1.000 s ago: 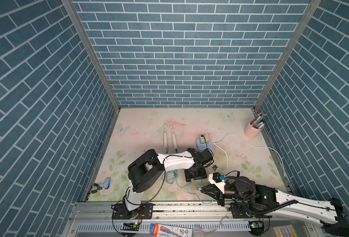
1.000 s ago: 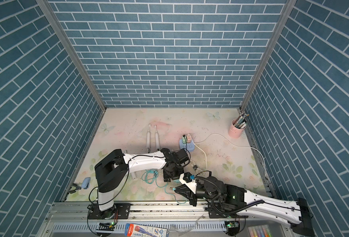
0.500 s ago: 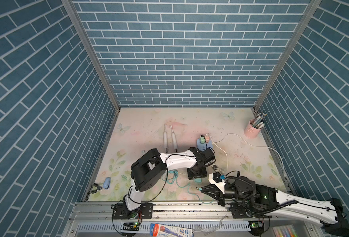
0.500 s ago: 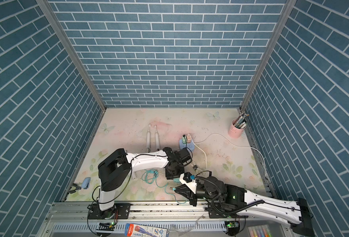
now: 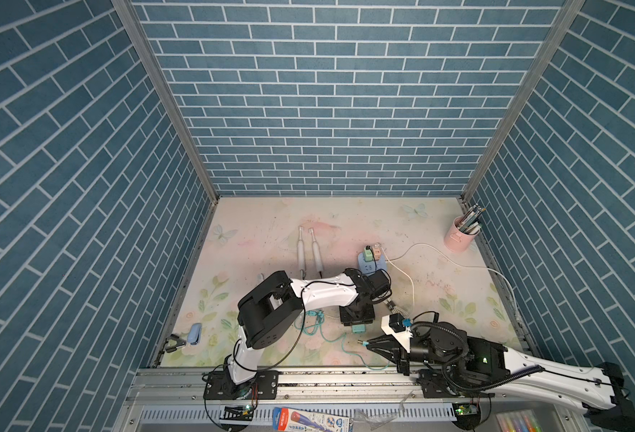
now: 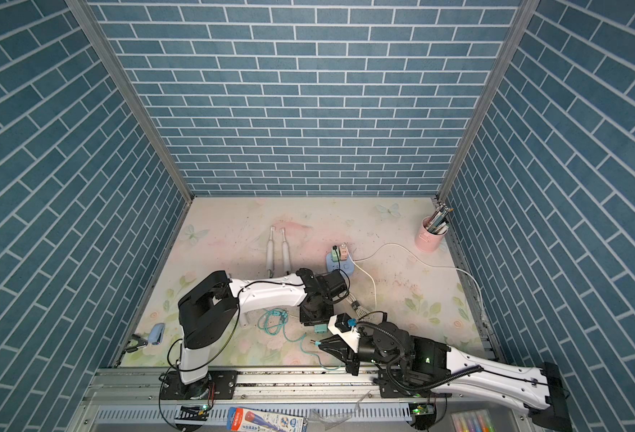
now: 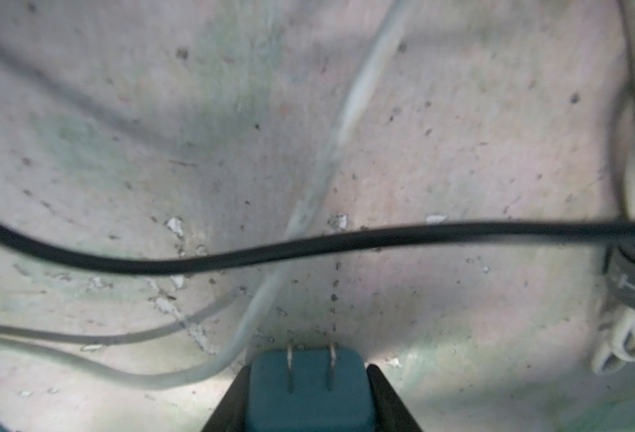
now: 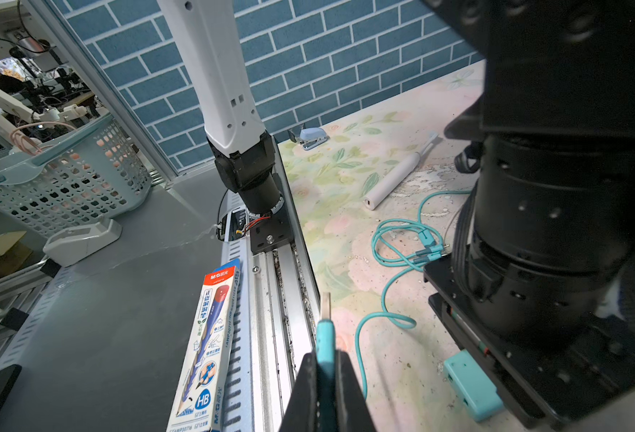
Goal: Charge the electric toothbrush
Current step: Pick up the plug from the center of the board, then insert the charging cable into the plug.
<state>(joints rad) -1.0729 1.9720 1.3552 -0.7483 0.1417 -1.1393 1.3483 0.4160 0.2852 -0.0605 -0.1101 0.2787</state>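
The slim white plastic electric toothbrush (image 8: 394, 175), light, rigid and likely slippery, wants a mid-handle hold; the left gripper (image 7: 308, 368) clasps a teal plug adapter (image 7: 308, 396), the right gripper (image 8: 325, 355) a teal cable connector (image 8: 325, 334).

Walls (image 5: 330, 112): blue brick pattern, white joints
Worktop (image 5: 271, 228): pale pink, printed with green leaves, flowers, butterflies
Toothbrush (image 8: 398, 177): white
Charger plug (image 7: 308, 389): teal, 2 silver prongs
Cable (image 8: 383, 303): teal
USB connector (image 8: 325, 336): teal, silver tip
Pen cup (image 5: 461, 239): pink
Power strip (image 5: 372, 266): light blue
Stapler (image 5: 195, 333): pale blue
Pencil box (image 8: 207, 344): blue and white, orange-red end
Basket (image 8: 65, 179): white mesh, pale teal handle
Arms (image 5: 327, 295): white shells, black joints
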